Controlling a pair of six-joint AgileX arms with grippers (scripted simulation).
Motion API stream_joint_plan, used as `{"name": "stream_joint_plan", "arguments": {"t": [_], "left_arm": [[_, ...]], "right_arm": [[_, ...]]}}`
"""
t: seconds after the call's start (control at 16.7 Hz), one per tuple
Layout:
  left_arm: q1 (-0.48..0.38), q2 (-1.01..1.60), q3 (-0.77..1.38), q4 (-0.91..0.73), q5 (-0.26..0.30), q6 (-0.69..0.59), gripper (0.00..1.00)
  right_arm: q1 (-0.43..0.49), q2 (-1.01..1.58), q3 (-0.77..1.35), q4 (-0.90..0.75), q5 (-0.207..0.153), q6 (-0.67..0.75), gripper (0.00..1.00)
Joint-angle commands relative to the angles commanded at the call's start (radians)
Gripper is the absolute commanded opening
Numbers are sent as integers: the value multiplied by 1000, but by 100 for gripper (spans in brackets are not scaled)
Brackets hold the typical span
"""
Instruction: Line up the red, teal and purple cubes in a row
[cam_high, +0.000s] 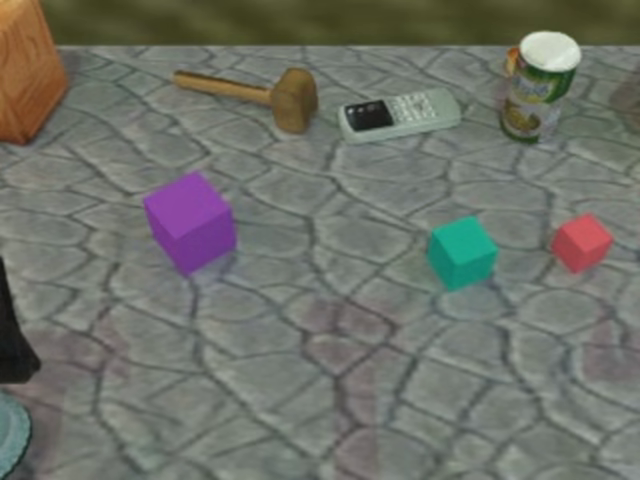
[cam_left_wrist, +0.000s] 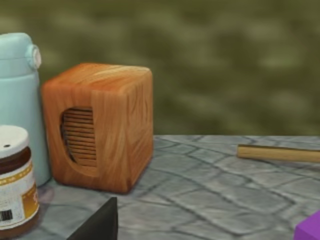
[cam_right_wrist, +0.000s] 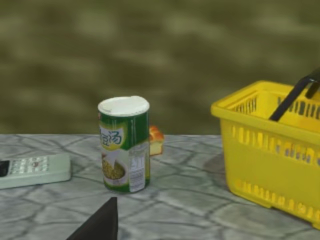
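Behind the purple cube (cam_high: 189, 220), a wooden mallet (cam_high: 262, 93) and phone (cam_high: 399, 114).

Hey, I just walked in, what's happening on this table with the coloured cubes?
Nothing is being handled right now. The purple cube sits alone toward the table's left, while the teal cube and red cube sit apart from each other on the right. They lie roughly across the table but widely spaced, with no arm over them. Only a dark part of the left arm shows at the top view's left edge. A wooden mallet, phone and can lie behind.
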Motion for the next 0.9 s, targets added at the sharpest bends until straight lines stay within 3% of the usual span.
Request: {"name": "stream_joint_plan", "arguments": {"t": [0.42,0.9], "left_arm": [[0,0,0,0,0,0,100],[0,0,0,0,0,0,100]], "right_arm": [[17,156,153,-101,-4,-31,100],[63,926,764,-502,0,-149,100]]}}
